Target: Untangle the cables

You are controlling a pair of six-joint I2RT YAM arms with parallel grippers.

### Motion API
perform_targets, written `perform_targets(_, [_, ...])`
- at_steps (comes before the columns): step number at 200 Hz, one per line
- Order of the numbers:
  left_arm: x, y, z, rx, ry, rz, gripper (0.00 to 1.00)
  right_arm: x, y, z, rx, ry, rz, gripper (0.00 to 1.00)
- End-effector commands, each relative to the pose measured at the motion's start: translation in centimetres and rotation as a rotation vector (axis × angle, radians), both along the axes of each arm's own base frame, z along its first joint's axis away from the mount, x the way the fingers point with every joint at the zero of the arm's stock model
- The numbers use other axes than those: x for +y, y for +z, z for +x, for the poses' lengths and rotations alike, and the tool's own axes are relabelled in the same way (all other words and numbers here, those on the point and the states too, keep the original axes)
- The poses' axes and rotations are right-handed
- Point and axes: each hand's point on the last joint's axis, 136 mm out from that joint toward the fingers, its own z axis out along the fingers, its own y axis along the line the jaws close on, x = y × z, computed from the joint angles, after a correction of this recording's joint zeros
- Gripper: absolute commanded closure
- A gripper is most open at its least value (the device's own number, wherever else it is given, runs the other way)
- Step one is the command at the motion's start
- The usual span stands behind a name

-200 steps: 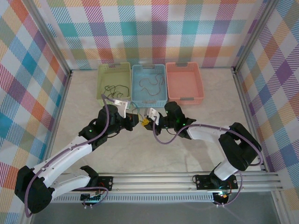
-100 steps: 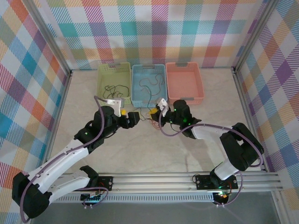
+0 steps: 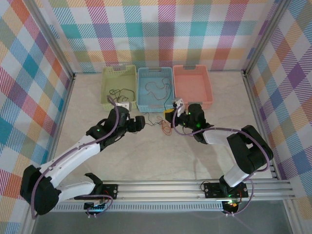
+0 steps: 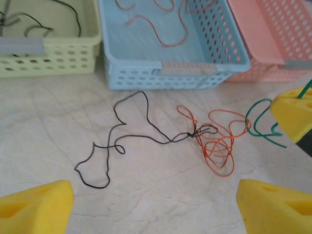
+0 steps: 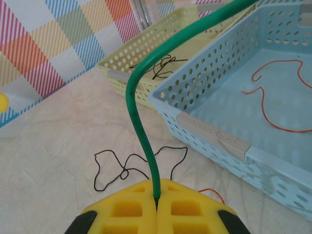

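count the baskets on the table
3, in a row at the far side: green basket on the left, blue basket in the middle, pink basket on the right. None looks hidden.

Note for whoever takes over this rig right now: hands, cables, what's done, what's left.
Hands: left hand open above the table; right hand shut on the green cable.
On the table, black cable and orange cable lie tangled together before the blue basket.
Done: black wire in green basket, orange wire in blue basket.
Left: separate the tangled pair, place the green cable.

Black cable and orange cable lie knotted, green cable alongside.
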Motion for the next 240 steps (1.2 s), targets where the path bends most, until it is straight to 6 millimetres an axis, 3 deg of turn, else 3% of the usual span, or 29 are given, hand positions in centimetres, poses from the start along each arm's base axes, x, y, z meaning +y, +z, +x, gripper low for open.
perform_targets(1, [-1.3,-1.2,0.0,0.102,-0.046,-0.022,0.13,-0.3,0.7,0.4,-0.008,-0.024,0.043,1.0])
perform_targets(58, [-3.4,-5.7,1.3,0.285,-0.069,-0.001,0.14,-0.8,0.7,0.7,-0.003,-0.042,0.052,1.0])
perform_targets(98, [-6.3,-6.7,2.8,0.375,-0.117,-0.027,0.17,-1.0,0.7,0.9,-0.002,-0.053,0.059,1.0])
perform_targets(168, [-10.7,-9.0,3.8,0.48,-0.184,0.017,0.18,-2.2,-0.1,2.1,0.064,-0.114,0.074,1.0])
perform_targets(240, [-12.5,-12.0,5.0,0.543,-0.179,0.163,0.22,-2.7,-0.5,2.4,0.087,-0.14,0.079,1.0])
